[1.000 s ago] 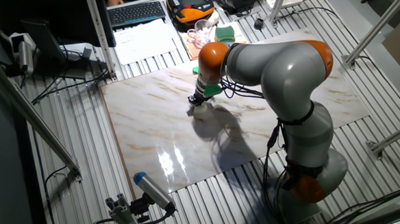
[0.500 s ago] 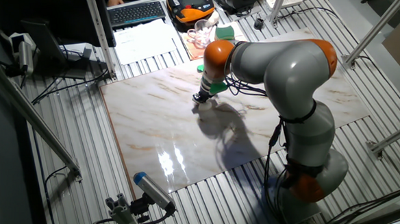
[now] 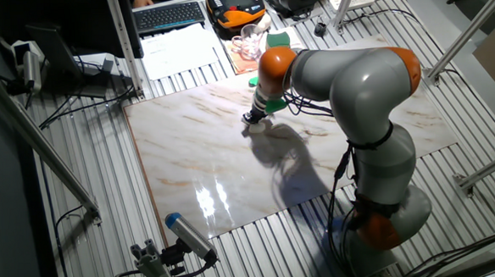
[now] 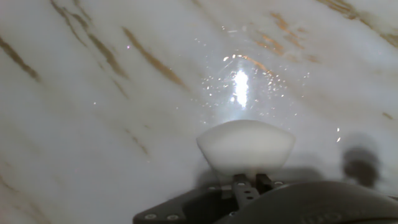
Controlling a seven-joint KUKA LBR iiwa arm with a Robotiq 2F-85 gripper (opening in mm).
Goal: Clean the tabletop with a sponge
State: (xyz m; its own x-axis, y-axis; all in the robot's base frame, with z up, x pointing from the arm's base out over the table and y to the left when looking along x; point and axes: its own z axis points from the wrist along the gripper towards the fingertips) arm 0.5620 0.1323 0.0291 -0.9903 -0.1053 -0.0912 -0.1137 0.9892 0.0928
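Observation:
The tabletop [image 3: 189, 150] is a glossy white-beige marble slab with brown veins; it fills the hand view [image 4: 93, 93]. My gripper [image 3: 252, 119] points down at the slab's upper middle, shut on the sponge [image 3: 249, 124]. In the hand view the sponge [image 4: 245, 146] is a cream-white block bulging out from the gripper [image 4: 247, 179], pressed against the marble. A bright light reflection sits just beyond it. The fingers are mostly hidden behind the sponge.
Ribbed grey metal surrounds the slab. Behind it lie a green-and-yellow sponge [image 3: 277, 41], a clear cup [image 3: 247, 45], papers [image 3: 179, 49], a keyboard [image 3: 169, 15] and an orange device [image 3: 236, 8]. A blue-tipped cylinder [image 3: 189, 235] lies at the front left.
The gripper with the sponge has slid right and slightly toward the back of the slab over the last second.

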